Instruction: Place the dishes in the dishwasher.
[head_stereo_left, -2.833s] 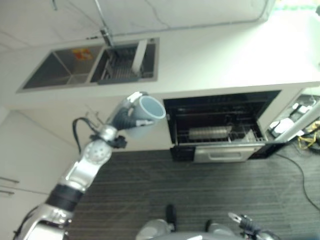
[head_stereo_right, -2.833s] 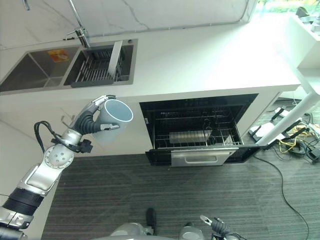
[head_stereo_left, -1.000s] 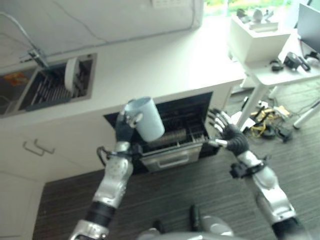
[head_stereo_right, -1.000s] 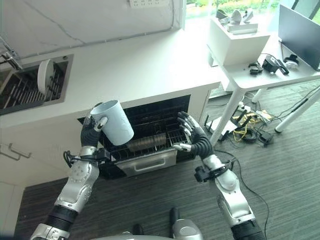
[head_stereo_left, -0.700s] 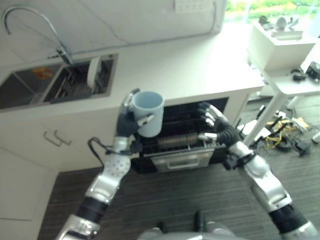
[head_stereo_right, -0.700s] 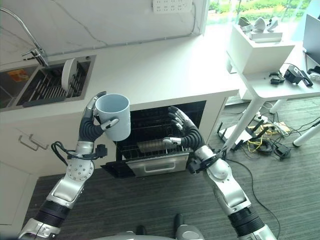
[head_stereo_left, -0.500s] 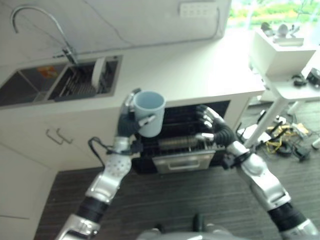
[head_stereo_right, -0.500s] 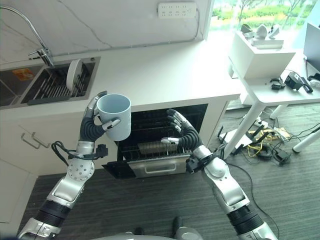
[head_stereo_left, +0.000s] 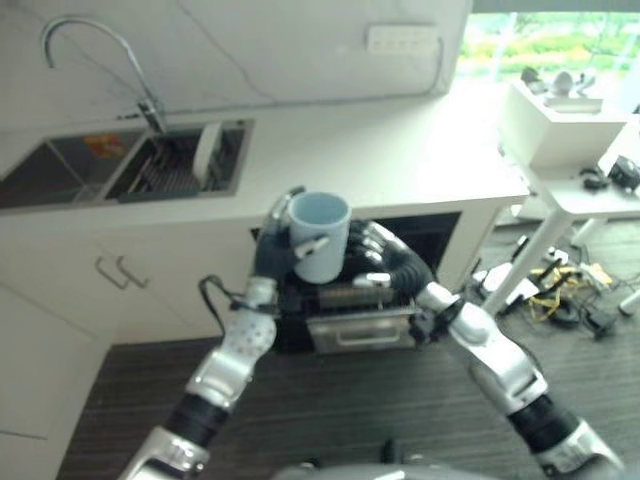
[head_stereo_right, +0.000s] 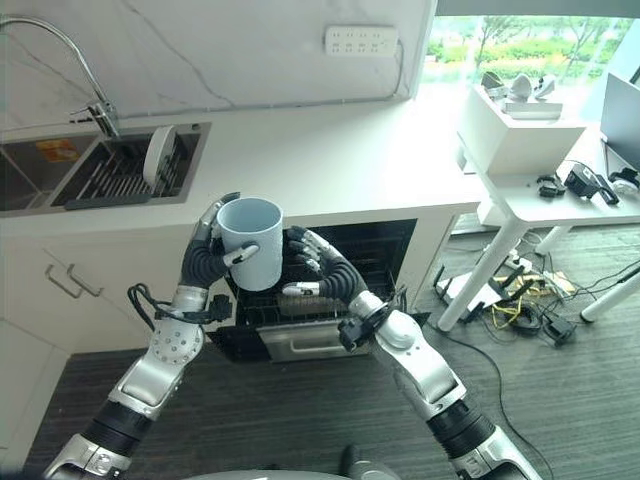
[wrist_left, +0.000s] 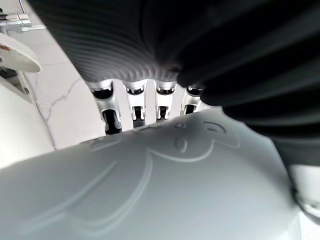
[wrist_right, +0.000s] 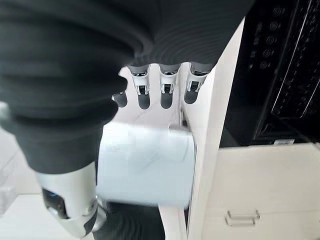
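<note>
Nearest, dark ribbed floor (head_stereo_right: 560, 400). Above it, left hand (head_stereo_right: 205, 262) curled round a pale blue mug (head_stereo_right: 251, 240) with a raised pattern, thumb hooked over the front, mug upright with rim open upward, held in the air before the counter edge. Right hand (head_stereo_right: 322, 273) just beside the mug, fingers spread and relaxed, holding nothing. Behind both, open dishwasher (head_stereo_right: 380, 245): dark cavity, wire rack, mostly hidden by hands and mug. Beyond, glossy white counter (head_stereo_right: 330, 160). Farther left, steel sink (head_stereo_right: 40, 170) with a slatted rack and a round white plate (head_stereo_right: 154, 143) standing on edge. Curved tap (head_stereo_right: 70, 60) partly cut off.
</note>
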